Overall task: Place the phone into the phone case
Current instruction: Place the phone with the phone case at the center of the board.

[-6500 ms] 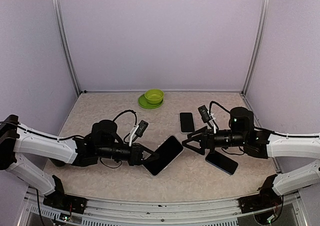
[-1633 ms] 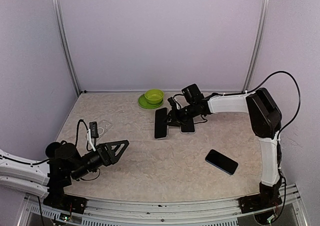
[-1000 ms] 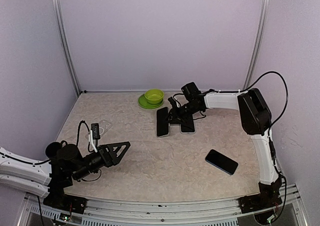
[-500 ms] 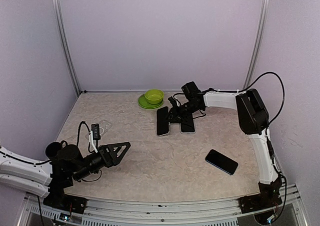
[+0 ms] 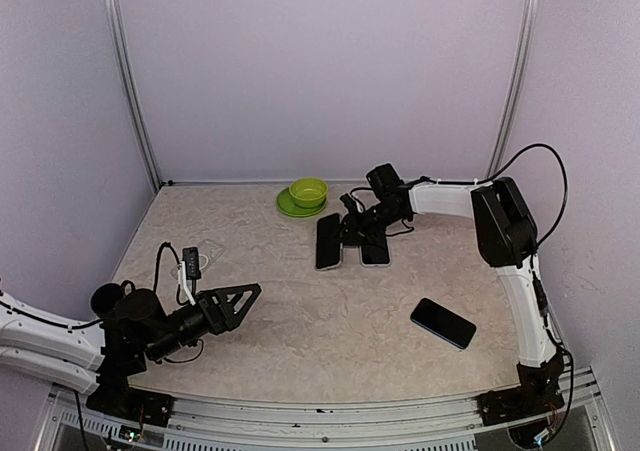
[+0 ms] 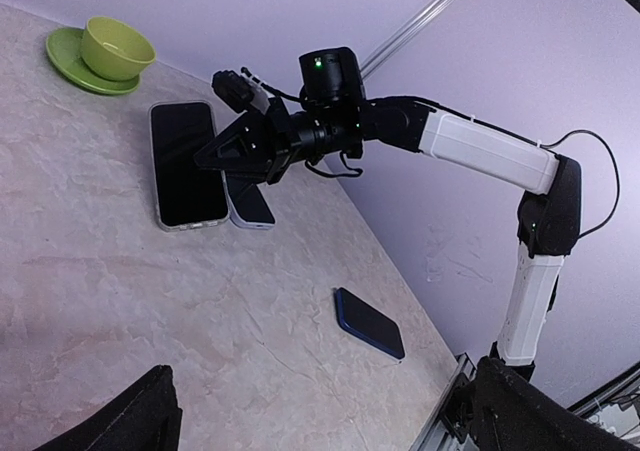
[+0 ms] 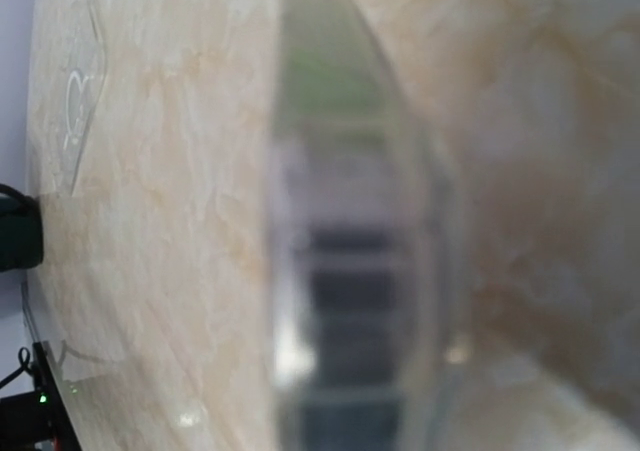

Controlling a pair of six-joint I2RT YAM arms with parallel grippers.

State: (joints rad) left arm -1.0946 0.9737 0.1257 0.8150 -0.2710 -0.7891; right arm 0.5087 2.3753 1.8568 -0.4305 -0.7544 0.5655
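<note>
**Ana:** What is the left gripper (image 5: 245,301) doing?

**Ben:** It hangs well above the near left of the table (image 5: 300,346). Its fingers are wide apart and nothing is in them. I think it waits there so it can help with the case.

**Ana:** Where is the phone case (image 7: 82,81)?

**Ben:** It is the see-through one. It lies flat on the table near the left gripper, a little farther back. It is hard to see. Nothing is in it yet.

**Ana:** And the green bowl (image 5: 308,189)?

**Ben:** It sits on a green plate (image 5: 287,207) at the back. I see nothing inside it.

**Ana:** Where is the phone (image 5: 326,241)?

**Ben:** Just in front of the bowl, a bit to the right, and well apart from the case. It is the big black one with a pale edge. It is tilted, with its right edge held up off the table.

**Ana:** Does the right gripper (image 5: 340,235) have it?

**Ben:** I think so. Its fingers are pinched on the phone's right edge. The right wrist view is too blurry to show more.

**Ana:** What else is there?

**Ben:** A smaller phone (image 5: 375,255) lies under that gripper, just beside the big one. A dark blue phone (image 5: 442,323) lies alone, nearer the front on the right.

**Ana:** So the job is not done?

**Ben:** No. The phone is being laid down beside the smaller one, not in the case.
</note>
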